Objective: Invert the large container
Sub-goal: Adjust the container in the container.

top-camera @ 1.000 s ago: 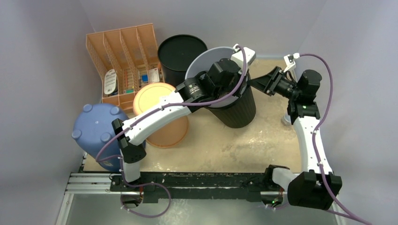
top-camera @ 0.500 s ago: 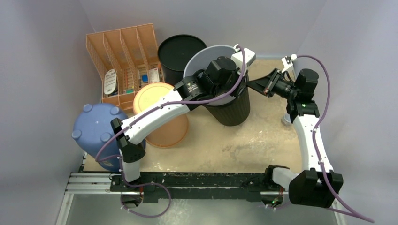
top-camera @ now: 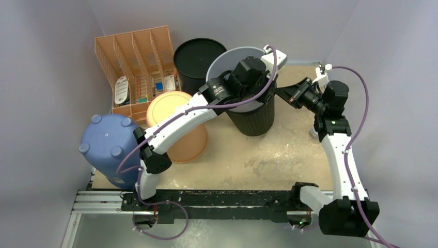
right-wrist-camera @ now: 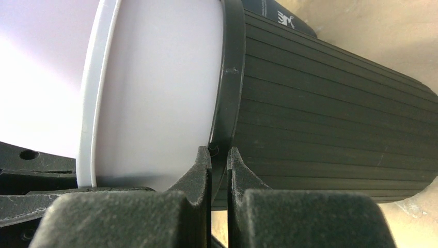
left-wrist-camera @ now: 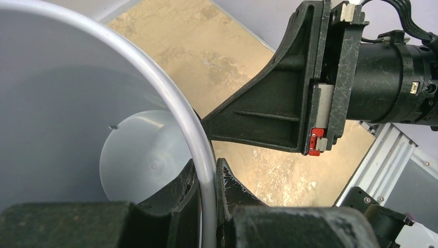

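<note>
Compared with a second ago, the large container (top-camera: 254, 120) appears more upright and is shifted slightly towards the back of the table (top-camera: 289, 150). The right pincer (right-wrist-camera: 219, 155), half spread beside the container a second ago, is now pressed together on its rim. The left pincer (left-wrist-camera: 207, 178) is unchanged, pinching the rim as before.

The container is found at the back centre of the table, between the two arms, with its mouth turned up. Whether its base sits flat on the table cannot be told. It is made up of a black ribbed bin (right-wrist-camera: 330, 113) with a grey liner (top-camera: 224, 63) nested inside. The liner's pale rim stands proud of the black one. The liner's rim is pinched by the left pincer, one finger inside and one outside. The black bin's rim is gripped by the right pincer, just beside the liner's wall. A smooth interior and a round flat bottom are seen inside the liner.

A round black tub (top-camera: 199, 54) is set just beside the container, behind and to its left. Further left, an orange slotted organiser (top-camera: 137, 51), a peach round tub (top-camera: 164, 108) and a blue tub (top-camera: 106, 144) are seen.
</note>
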{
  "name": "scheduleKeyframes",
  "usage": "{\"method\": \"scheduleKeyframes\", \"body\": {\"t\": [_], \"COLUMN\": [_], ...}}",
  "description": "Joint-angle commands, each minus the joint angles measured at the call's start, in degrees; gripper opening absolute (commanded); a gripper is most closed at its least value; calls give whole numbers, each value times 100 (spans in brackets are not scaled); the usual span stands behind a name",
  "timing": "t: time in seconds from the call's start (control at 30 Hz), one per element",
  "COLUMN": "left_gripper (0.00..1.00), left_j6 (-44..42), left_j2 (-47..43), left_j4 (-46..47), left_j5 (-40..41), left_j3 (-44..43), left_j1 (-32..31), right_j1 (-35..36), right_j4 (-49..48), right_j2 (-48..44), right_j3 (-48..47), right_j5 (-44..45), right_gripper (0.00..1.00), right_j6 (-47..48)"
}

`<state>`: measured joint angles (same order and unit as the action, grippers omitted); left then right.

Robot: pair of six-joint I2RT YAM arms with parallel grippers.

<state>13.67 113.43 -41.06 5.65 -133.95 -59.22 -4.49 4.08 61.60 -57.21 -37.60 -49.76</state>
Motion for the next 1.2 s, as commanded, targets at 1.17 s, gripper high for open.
{"method": "scheduleKeyframes", "body": {"t": [1.17], "left_gripper": [0], "left_j6": [620], "left_j2": [-1835], "left_j4": [3120], "left_j5": [-1392], "left_j3": [-109], "left_j1": [51], "right_j1": [142], "right_j4": [1657], "right_j2": [20], "right_j3": [-43], "right_j5": [2408], "right_gripper": [0], "right_j6": [1320]}}
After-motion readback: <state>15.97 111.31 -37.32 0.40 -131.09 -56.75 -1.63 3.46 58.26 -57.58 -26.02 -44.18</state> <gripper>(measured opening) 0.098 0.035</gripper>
